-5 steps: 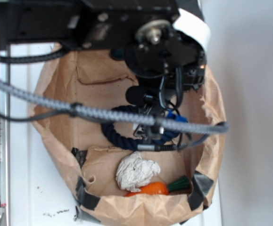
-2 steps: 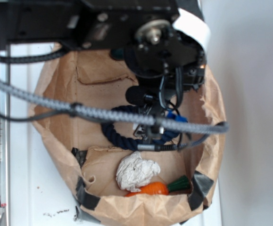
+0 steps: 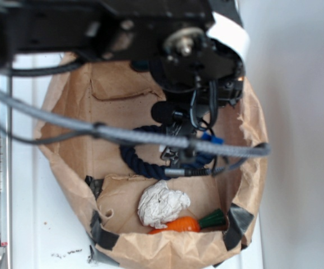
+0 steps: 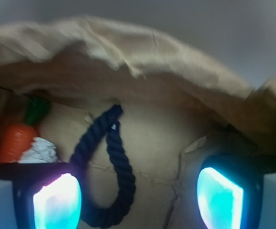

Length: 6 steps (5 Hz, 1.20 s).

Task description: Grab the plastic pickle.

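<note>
So the whole scene sits inside a crumpled brown paper bag (image 3: 72, 101) (image 4: 128, 43) with its rim rolled down, lying on a white surface (image 3: 27, 224). The black robot arm (image 3: 195, 61) reaches over the bag from the top of the exterior view, and a grey braided cable (image 3: 50, 120) cuts across in front of everything.

Wrist cam: the gripper (image 4: 138, 191) has its two fingers spread wide, pads (image 4: 56, 202) glowing cyan, and nothing between them except bag floor and part of the dark navy rope loop (image 4: 121, 167) (image 3: 134, 162). The rope lies right under the gripper.

I can't make out any plastic pickle. There's a dark, glossy, rounded blob (image 3: 163, 112) just under the wrist in the exterior view, but it's part of the arm itself. It isn't a pickle. The wrist cam doesn't show one at all.

At the near edge of the bag, an orange plastic carrot with a green top (image 3: 183, 224) (image 4: 16, 138) lies against the bag wall. A crumpled wad of white paper (image 3: 162, 203) (image 4: 42, 150) touches it. Black tape patches (image 3: 103, 235) hold the bag's corners.
</note>
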Tool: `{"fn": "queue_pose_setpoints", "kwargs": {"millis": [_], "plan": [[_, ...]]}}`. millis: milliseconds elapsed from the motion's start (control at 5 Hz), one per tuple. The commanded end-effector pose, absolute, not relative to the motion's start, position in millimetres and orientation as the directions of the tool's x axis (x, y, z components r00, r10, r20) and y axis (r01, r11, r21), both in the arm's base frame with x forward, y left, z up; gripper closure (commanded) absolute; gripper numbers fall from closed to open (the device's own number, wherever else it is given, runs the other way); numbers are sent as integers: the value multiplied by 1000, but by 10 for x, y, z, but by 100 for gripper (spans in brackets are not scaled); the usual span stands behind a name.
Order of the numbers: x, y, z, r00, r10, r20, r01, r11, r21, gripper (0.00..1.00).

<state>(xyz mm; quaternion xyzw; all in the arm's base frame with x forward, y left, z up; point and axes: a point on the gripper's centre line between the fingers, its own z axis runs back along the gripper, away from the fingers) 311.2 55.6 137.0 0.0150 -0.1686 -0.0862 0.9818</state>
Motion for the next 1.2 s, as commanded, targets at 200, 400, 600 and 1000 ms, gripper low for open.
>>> {"fn": "queue_pose_setpoints", "kwargs": {"millis": [200, 400, 600, 1000], "plan": [[2995, 1037, 1325, 947, -21, 322, -61, 968, 244, 0], [3053, 1111, 1203, 945, 13, 326, -103, 959, 263, 0], [3090, 1205, 1093, 949, 38, 314, -127, 955, 268, 0], [3190, 1135, 973, 958, 17, 287, -55, 990, 126, 0]]}}
